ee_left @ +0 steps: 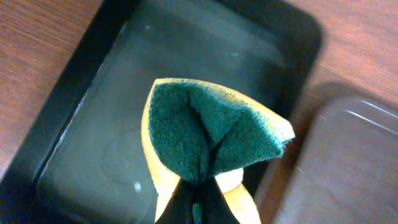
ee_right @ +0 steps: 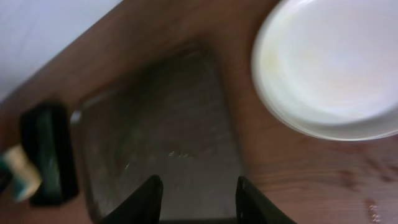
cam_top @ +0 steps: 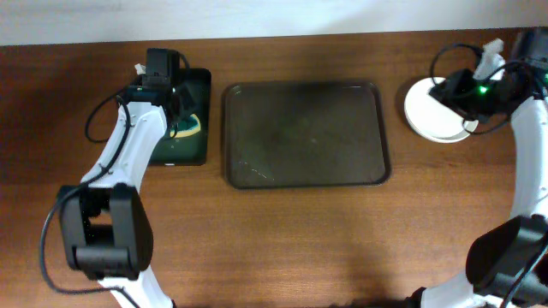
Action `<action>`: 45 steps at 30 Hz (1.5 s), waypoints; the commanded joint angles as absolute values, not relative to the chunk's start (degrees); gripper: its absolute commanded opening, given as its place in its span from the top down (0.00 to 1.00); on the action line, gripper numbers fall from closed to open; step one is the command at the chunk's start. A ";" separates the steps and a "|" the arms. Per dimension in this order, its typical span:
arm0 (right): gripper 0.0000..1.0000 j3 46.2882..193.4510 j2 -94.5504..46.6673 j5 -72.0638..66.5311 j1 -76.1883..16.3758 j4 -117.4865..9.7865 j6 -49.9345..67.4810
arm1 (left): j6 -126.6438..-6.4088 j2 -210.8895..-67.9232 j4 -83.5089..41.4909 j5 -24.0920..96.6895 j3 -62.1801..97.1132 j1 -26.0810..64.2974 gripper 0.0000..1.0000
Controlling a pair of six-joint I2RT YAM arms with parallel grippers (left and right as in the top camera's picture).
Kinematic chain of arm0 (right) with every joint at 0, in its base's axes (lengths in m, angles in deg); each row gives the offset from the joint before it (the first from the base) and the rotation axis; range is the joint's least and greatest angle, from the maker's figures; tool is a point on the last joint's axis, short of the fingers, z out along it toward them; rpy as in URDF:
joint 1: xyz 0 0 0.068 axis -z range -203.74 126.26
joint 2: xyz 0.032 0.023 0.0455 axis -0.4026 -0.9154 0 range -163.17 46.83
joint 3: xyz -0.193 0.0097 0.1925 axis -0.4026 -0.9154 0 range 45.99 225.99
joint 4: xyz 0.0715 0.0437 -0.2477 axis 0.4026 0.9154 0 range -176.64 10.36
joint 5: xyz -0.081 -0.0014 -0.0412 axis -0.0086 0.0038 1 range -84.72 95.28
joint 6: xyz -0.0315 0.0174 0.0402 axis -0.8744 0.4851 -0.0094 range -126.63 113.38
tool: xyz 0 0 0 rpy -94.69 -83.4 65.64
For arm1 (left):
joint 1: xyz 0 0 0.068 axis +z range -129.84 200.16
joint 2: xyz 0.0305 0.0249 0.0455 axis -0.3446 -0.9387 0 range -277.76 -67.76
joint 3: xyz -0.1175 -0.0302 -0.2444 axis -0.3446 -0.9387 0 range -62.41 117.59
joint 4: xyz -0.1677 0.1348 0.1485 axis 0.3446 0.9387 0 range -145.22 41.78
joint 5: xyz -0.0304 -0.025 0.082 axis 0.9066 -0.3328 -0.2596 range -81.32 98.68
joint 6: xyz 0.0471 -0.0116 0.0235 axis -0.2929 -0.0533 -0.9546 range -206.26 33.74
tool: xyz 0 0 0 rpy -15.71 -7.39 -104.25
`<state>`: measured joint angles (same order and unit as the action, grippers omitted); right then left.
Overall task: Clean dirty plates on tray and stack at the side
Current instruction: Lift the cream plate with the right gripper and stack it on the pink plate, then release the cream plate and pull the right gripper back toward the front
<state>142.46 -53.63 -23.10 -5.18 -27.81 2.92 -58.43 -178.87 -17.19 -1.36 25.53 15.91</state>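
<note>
Over on the left, the left gripper [ee_left: 198,198] has its jaws pressed tight on a sponge [ee_left: 211,134]. The sponge is folded in half, green scrub face out, with yellow foam showing at the rim. It hangs above the black tray [ee_left: 74,106], roughly over the middle of the basin and inside all four walls. It does not touch the floor.

The black tray's right wall runs just beside the left rim of the brown tray [cam_top: 304,175], with only a thin strip of wood between them, so that side is tight. The brown tray lies flat in the middle of the table [cam_top: 282,248], long edges running left to right. Its rounded corners and low rim are plain to see, and faint scuffs show near its front left corner.

Across to the right, the white plates [cam_top: 428,109] sit stacked on the wood, off the tray and near its far right corner. A narrow band of table separates the stack from the tray rim. The right wrist view is blurred. I can make out at least two rims in the stack, perhaps a third, and a faint yellow tint on the top plate.

The right gripper [ee_right: 198,198] hangs over the stack, its fingers [ee_right: 148,198] spread wide and holding nothing, the tray just off to its side. A broad band of wood runs along the tray's near edge, between the two arm bases.
</note>
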 commanded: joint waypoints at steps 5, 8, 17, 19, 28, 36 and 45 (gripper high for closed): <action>0.56 142.42 -49.98 -20.66 -15.60 -27.24 0.69 | -59.15 -185.19 -22.59 -1.99 25.82 17.61 0.95; 0.54 142.42 -48.52 -18.78 -18.64 -27.17 0.69 | -59.15 -185.19 -23.58 -2.04 25.82 17.61 0.94; 0.52 142.42 -37.98 -13.29 -25.41 -24.97 0.66 | -59.15 -190.76 -26.51 -2.04 25.82 17.61 0.85; 0.51 142.42 -34.90 -13.31 -25.61 -24.83 0.69 | -59.17 -190.82 -26.64 -2.04 25.82 17.61 0.60; 0.42 142.42 -24.21 -10.51 -25.61 -21.93 0.66 | -60.88 -183.52 -24.25 -0.42 25.84 17.26 0.05; 0.42 142.42 -18.64 -8.90 -25.61 -15.39 -0.73 | -60.88 -164.27 -15.05 0.37 25.84 14.00 0.00; 0.40 133.04 -7.80 -6.25 -25.61 -10.43 -4.93 | -60.88 -153.65 4.79 0.34 25.82 10.99 0.01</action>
